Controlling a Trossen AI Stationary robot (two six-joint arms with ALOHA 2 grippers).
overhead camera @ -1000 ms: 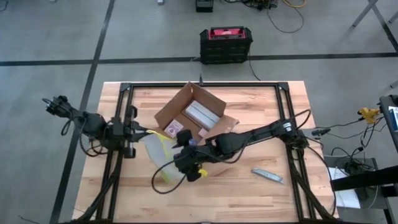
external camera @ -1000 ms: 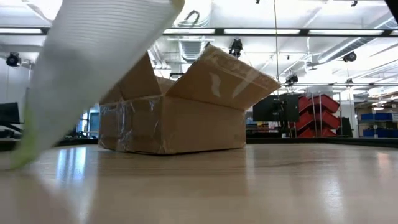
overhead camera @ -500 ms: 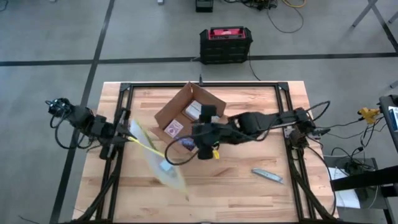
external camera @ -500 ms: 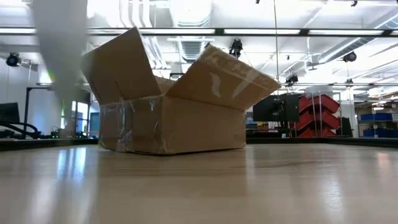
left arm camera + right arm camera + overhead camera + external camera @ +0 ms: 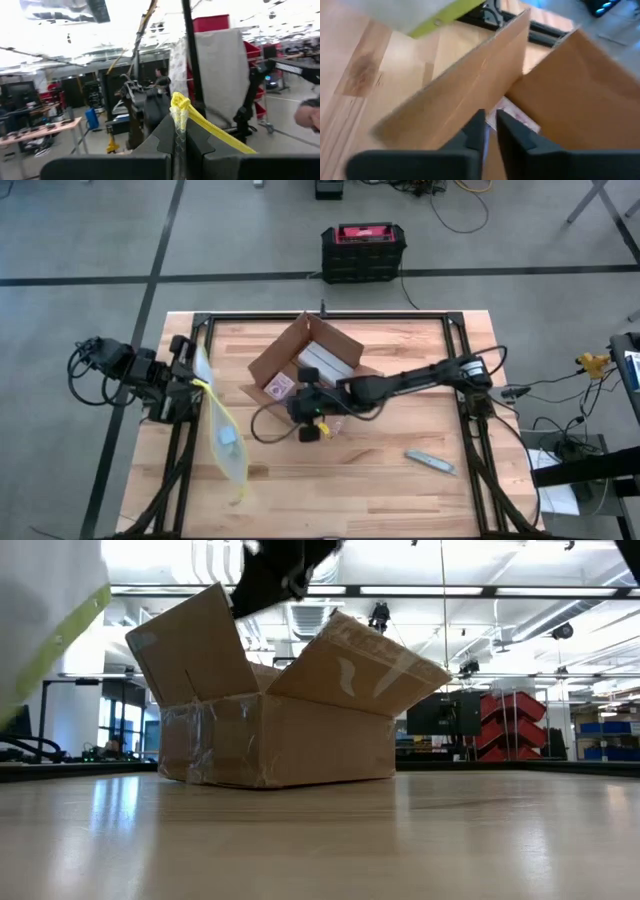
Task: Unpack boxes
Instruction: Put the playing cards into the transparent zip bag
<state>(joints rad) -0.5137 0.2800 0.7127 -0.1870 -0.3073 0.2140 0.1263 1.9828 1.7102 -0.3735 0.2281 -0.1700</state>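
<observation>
Cardboard carton [image 5: 310, 362] open, flaps up, holding flat packets [image 5: 326, 361].

My right gripper [image 5: 298, 402] is crowding the carton's [image 5: 312, 366] raised near flap, blocking entry there. The pouch [image 5: 224, 442] is hanging from my left gripper [image 5: 197, 383], filling the left side. A knife [image 5: 431, 463] is lying on open boards right.

A black-and-red case [image 5: 364, 252] sits on the floor beyond the wooden table [image 5: 400, 480], a small grey tool [image 5: 431, 463] lies near the table's right side, and a clear pouch with yellow-green edge [image 5: 226, 442] hangs over its left
</observation>
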